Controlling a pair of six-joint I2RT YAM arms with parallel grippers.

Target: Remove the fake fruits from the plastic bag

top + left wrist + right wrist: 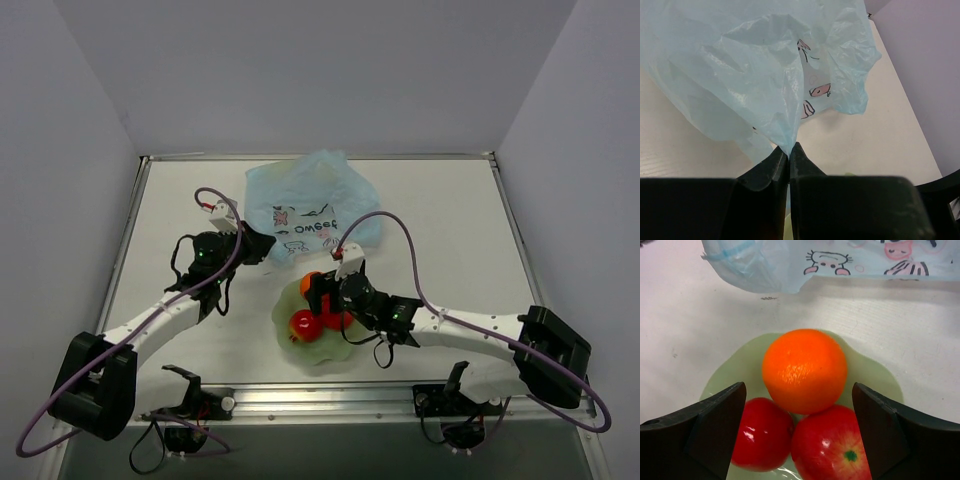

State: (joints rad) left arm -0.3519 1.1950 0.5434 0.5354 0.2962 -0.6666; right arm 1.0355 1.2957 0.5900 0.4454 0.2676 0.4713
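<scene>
Far-centre on worktop [450,220]: plastic bag [315,190], near-left edge clamped in left jaws. Near-centre: right jaws apart around orange [805,370] atop 2 apples [825,445] in bowl [730,370]. Judgement: withdraw right straight up, no nudging orange or it rolls.

Three glossy plastic fruits are visible: one round orange [804,370] and two red apples, the left apple [762,435] and the right apple [832,447]. Also counted: one pale green scalloped bowl [870,372], one crinkly translucent light-blue plastic bag [315,190].
</scene>
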